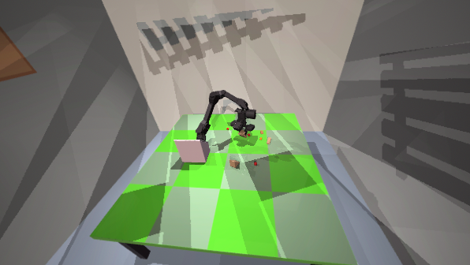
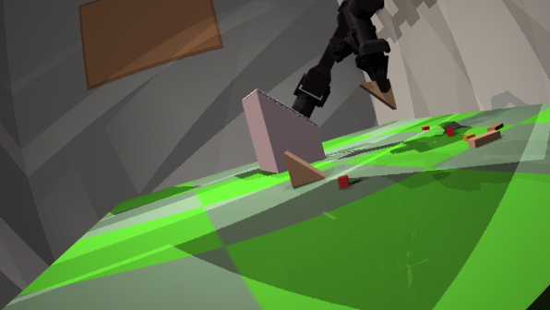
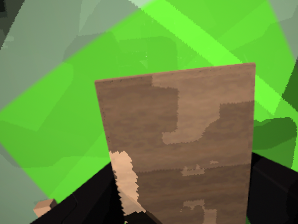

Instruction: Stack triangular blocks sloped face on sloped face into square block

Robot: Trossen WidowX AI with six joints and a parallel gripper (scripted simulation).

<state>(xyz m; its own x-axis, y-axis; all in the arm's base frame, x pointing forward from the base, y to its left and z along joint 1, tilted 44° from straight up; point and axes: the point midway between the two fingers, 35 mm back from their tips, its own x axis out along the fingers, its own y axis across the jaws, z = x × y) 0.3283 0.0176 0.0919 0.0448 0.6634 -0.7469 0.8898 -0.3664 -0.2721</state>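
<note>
My gripper is shut on a brown wooden triangular block and holds it in the air above the far part of the table. In the exterior view the held block shows its triangular end, with a long edge slanting down to the right. In the wrist view a broad rectangular face fills the space between the fingers. The other triangular block rests on the table, apart from the gripper, with its slope descending to the right in the exterior view.
A large pink slab stands upright beside the arm's base, close to the resting block. A red cube lies near that block. Other red pieces, an orange piece and a wooden bar lie farther back.
</note>
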